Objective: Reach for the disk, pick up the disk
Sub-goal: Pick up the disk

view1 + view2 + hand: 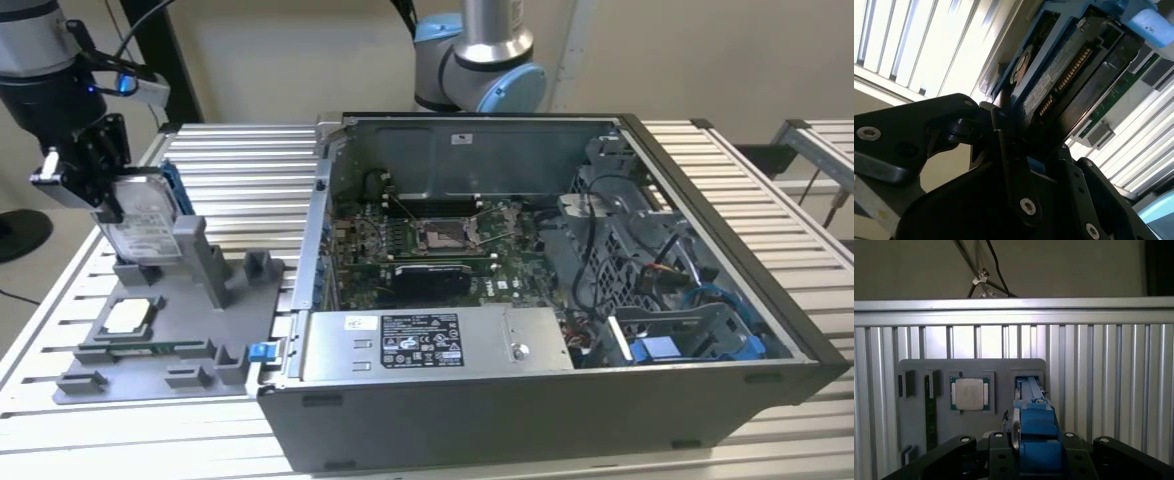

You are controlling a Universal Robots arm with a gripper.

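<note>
The disk (144, 222) is a silver-grey drive with a white label and a blue bracket. It stands on edge at the exterior view's left, its lower end at the upright slot of the grey fixture (200, 290). My gripper (110, 200) comes down from above and is shut on the disk's upper part. In the first wrist view the blue bracket (1036, 432) sits between the black fingers (999, 455). In the second wrist view the disk (1064, 75) shows its connector edge just beyond the fingers (1004, 145).
The grey fixture also holds a small silver square chip (127, 317). To the exterior view's right stands an open computer case (694, 170) with a long grey box (427, 345) at its front. Everything rests on a slatted aluminium table (240, 160).
</note>
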